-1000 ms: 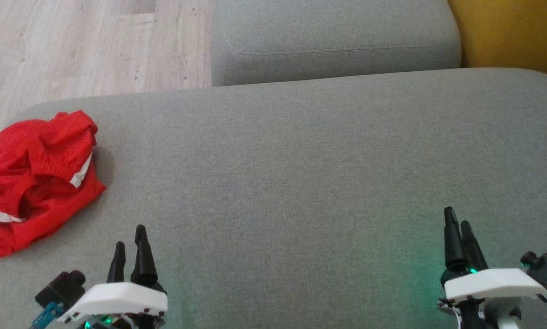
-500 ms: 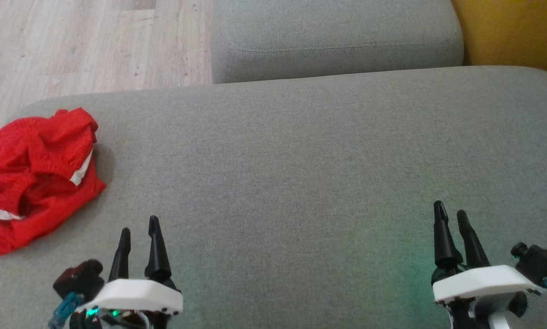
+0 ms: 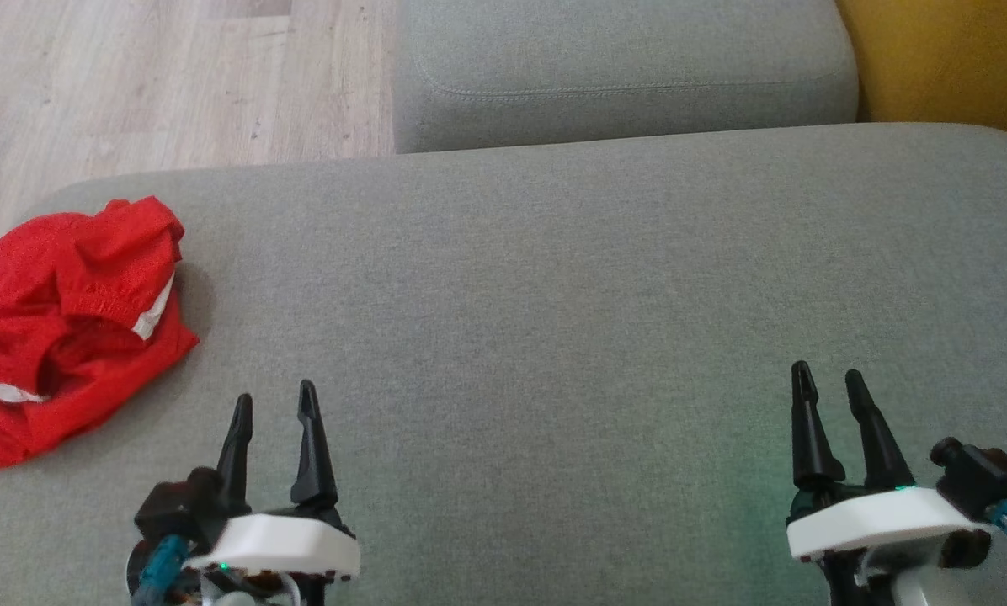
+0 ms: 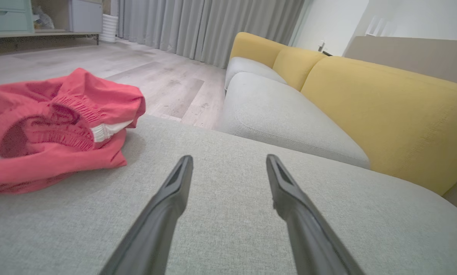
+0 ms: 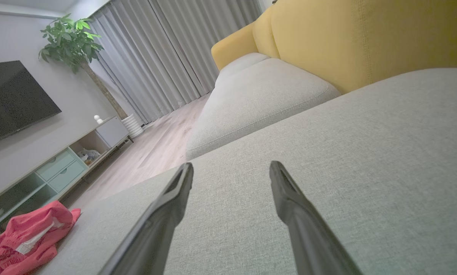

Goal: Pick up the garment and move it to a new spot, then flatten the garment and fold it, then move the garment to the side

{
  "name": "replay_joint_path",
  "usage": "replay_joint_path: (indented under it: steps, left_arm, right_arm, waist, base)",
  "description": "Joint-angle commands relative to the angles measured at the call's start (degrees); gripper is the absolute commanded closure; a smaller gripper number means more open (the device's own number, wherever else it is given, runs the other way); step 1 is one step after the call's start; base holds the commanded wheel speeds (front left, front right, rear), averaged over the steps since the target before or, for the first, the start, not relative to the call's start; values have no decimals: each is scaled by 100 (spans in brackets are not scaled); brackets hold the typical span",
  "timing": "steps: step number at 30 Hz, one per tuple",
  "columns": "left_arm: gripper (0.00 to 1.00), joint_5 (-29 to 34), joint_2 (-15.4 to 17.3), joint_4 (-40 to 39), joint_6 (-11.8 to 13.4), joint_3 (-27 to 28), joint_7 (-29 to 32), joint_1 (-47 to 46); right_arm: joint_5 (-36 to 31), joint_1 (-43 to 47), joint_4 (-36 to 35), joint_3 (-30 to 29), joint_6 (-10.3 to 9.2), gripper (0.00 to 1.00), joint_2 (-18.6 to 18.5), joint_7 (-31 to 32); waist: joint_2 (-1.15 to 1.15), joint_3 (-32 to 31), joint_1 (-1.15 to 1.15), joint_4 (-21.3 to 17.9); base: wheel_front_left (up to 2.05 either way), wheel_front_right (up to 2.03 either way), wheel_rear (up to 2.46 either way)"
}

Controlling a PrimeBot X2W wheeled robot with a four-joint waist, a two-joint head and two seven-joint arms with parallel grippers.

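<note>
You have the red garment (image 3: 66, 320) crumpled at the left edge of the frame on the gray sofa seat (image 3: 554, 278), above and left of your left jaws, near but not touching. Your right jaws, at lower right, are well apart from it. Both pairs are spread wide and empty.

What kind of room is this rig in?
Probably a home living room: a grey and yellow sofa, a TV on the wall, and a low cabinet beneath it.

Blk fingers (image 3: 311, 446), white wrist shells (image 3: 285, 543).
</note>
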Motion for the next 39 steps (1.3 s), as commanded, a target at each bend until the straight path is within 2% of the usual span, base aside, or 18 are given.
replay_joint_path:
  steps: [1,20,39]
  left_arm:
    - [0,214,113,-246,67,77,-81,-303]
    - [0,1540,197,-242,401,-132,-385,-304]
    - [0,2802,114,-114,595,-155,-682,-302]
  right_arm:
    - [-234,-151,-236,78,56,0,-49,-95]
    - [-1506,-130,-152,-43,71,0,-53,-395]
    - [-2799,-146,34,-71,86,0,-56,-689]
  waist:
    - [0,2,0,-5]
    - [0,10,0,-5]
    - [0,24,0,-22]
  base:
    - [0,0,0]
    - [0,0,0]
    - [0,0,0]
